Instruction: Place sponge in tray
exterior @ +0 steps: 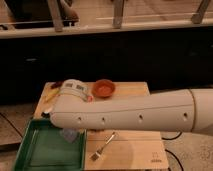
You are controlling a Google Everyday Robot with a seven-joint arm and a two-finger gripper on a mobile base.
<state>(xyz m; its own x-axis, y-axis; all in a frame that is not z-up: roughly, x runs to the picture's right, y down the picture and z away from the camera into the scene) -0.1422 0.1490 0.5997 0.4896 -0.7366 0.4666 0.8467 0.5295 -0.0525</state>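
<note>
The tray (37, 150), a large square dark-green one with a raised rim and a flat bare bottom, sat at the front left corner of the wooden table (135, 145), partly hanging past its left edge. It lay directly beneath the end of the arm (135, 115).

The gripper (70, 131) was hidden under the thick white arm, over the tray's right rear part; whether it was clenched or released could not be told. Just below the arm, where the gripper should be, a small pale blue-grey pad showed: the sponge (69, 135). It looked soft and rounded, over the tray's right side near the rim. Whether it rested on the tray floor or hung above it could not be told.

Behind the gripper, on the far left of the table, lay some small things, one yellowish (49, 99), too blurred to name. A white label (75, 88) with dark printing showed on the arm's wrist end.

To the right of the gripper, a fork (103, 146) lay slanted on the table, apart from the tray. Farther back and to the right stood a round orange bowl (104, 88), well apart from the tray.
</note>
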